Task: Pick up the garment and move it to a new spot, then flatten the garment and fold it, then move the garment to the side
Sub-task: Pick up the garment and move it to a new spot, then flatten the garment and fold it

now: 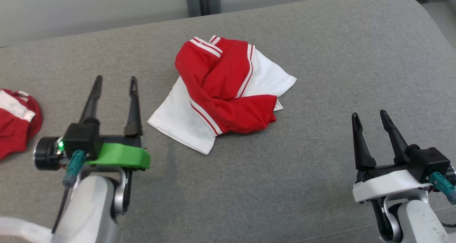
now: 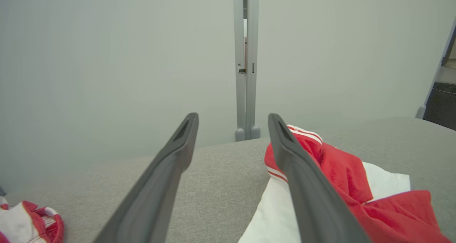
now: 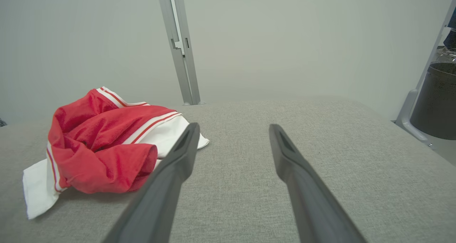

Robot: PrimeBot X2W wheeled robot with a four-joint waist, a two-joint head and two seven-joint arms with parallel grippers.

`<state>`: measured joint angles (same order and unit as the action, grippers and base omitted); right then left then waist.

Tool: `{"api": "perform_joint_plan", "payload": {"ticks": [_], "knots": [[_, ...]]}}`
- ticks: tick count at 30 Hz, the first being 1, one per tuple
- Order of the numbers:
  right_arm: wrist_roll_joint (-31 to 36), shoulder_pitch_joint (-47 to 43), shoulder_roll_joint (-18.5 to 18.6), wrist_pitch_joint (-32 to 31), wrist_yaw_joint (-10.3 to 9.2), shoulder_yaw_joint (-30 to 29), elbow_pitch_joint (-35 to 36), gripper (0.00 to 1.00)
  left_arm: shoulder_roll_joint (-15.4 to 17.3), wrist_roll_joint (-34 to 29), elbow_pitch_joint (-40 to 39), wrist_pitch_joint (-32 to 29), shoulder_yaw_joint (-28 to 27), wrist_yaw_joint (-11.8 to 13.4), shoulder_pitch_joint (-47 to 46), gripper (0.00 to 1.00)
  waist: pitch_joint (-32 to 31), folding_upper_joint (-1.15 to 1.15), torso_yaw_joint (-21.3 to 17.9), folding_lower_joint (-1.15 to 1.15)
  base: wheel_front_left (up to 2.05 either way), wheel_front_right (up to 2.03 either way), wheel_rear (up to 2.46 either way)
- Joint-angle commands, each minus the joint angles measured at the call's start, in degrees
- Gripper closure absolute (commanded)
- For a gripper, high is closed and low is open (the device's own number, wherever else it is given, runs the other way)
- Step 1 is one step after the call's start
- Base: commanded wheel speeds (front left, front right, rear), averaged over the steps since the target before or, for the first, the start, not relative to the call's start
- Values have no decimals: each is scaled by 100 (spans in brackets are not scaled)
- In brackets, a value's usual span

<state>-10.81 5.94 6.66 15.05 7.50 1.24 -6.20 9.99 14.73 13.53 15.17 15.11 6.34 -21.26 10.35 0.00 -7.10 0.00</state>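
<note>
Your garment (image 1: 224, 93) lies crumpled in a loose heap near the middle of the grey fabric-covered counter (image 1: 320, 164), red folds with white stripes bunched on top and white panels spreading out beneath them toward the near left and the far right. A small white tag shows at its right edge. Off at the counter's left edge you have a second cloth (image 1: 16, 123), also red and white and bunched up, well apart from the garment. Behind the counter stands a pale wall (image 3: 302, 40) with a grey post (image 2: 245, 57) running up it, and in the right wrist view a dark bin (image 3: 438, 100) sits past the counter's far right corner. Nothing lies on the grey surface between the garment and either hand. Your left hand (image 1: 116, 78) hovers just to the garment's left, fingers spread apart and holding nothing; in the left wrist view its right finger crosses in front of the garment's white edge, though you cannot tell whether it touches. Your right hand (image 1: 368, 113) sits well apart to the garment's right and nearer to you, its fingers also spread and empty, pointing at bare counter with the garment off to its left.
</note>
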Motion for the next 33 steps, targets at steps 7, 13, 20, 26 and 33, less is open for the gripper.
{"api": "perform_joint_plan", "payload": {"ticks": [7, 13, 20, 26, 33], "knots": [[6, -296, -10, 18, -2, -194, -60, 0, 183, -309, -929, -5, -945, 123, 1157, 0, -400, 0, 705, 0, 0, 0, 0], [42, -488, -31, 19, -2, -245, -119, 0, 101, -498, -1165, -5, -1379, 37, 1877, 0, -532, 0, 894, 0, 0, 0, 0], [106, -704, -8, 19, -2, -246, -228, 0, -110, -579, -830, -5, -1366, -327, 2289, 0, -620, 0, 1001, 0, 0, 0, 0], [118, -821, 2, 19, -2, -146, -364, 0, -276, -701, -490, -4, -1344, -535, 2186, 0, -588, 0, 971, 0, 0, 0, 0], [109, -753, -10, 19, -2, -93, -391, 0, -396, -831, -377, -4, -1451, -639, 2082, 0, -597, 0, 915, 0, 0, 0, 0]]}}
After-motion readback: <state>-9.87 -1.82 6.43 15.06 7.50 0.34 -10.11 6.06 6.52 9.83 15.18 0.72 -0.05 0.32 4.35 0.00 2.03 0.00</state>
